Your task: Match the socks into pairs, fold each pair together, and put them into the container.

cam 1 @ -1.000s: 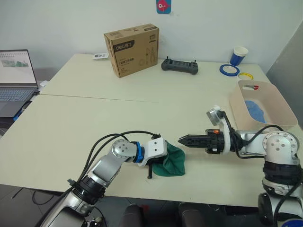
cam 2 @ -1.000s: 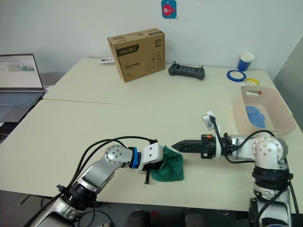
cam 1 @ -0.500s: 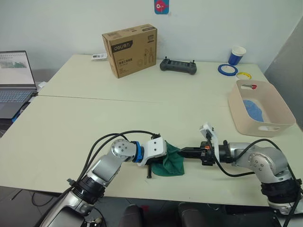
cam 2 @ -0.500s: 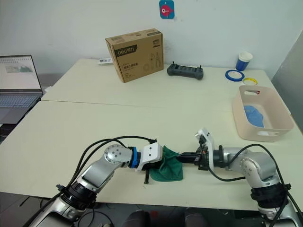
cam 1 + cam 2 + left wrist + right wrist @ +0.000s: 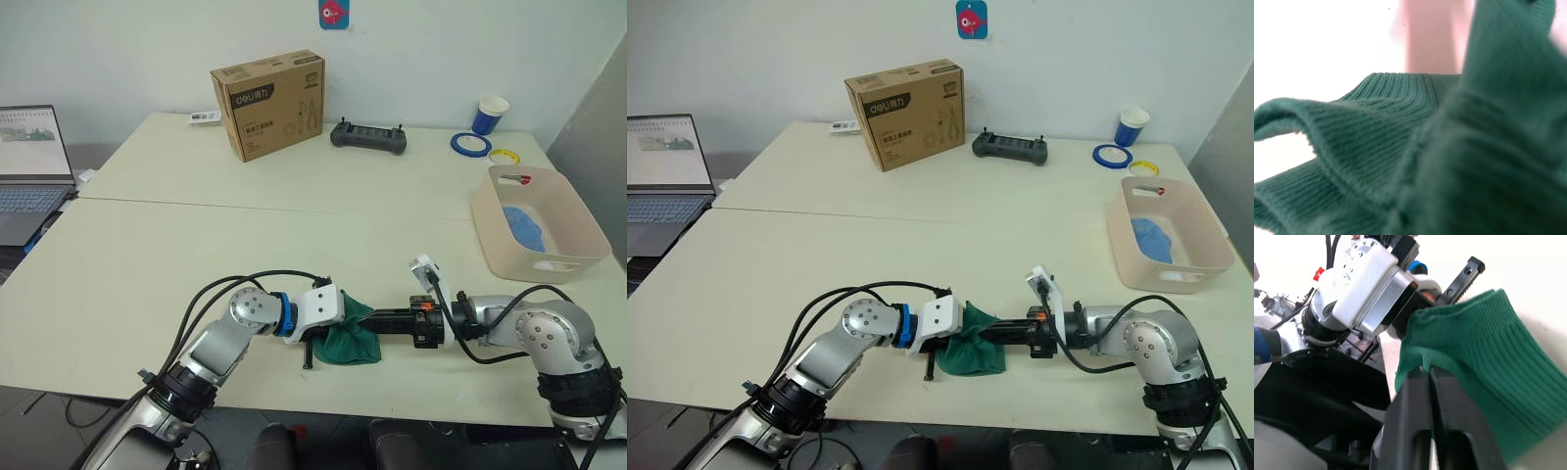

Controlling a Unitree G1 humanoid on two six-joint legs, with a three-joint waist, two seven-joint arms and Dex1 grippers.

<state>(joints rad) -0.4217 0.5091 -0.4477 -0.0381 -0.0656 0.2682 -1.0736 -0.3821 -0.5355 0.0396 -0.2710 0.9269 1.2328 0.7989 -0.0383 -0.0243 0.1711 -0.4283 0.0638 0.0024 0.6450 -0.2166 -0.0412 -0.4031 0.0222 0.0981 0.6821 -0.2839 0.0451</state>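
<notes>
Green socks (image 5: 349, 337) are bunched at the near edge of the table (image 5: 176, 255), roughly 6 o'clock from the cardboard box (image 5: 269, 103). The left gripper (image 5: 318, 323) looks clamped on one side of the bundle, pinning it so the fold doesn't spring open. The right gripper (image 5: 1426, 377) has its fingers pressed together with the ribbed cuff caught at the tips, so it's grasping the fabric from the other side. My guess is they're holding both ends to finish folding the pair, or to hand it to the right arm.

Compared with a second ago, the right gripper has come down from just above the socks and closed on them. The pink container (image 5: 580, 235) sits around 3 o'clock, well apart, with something blue (image 5: 524, 228) already inside.
</notes>
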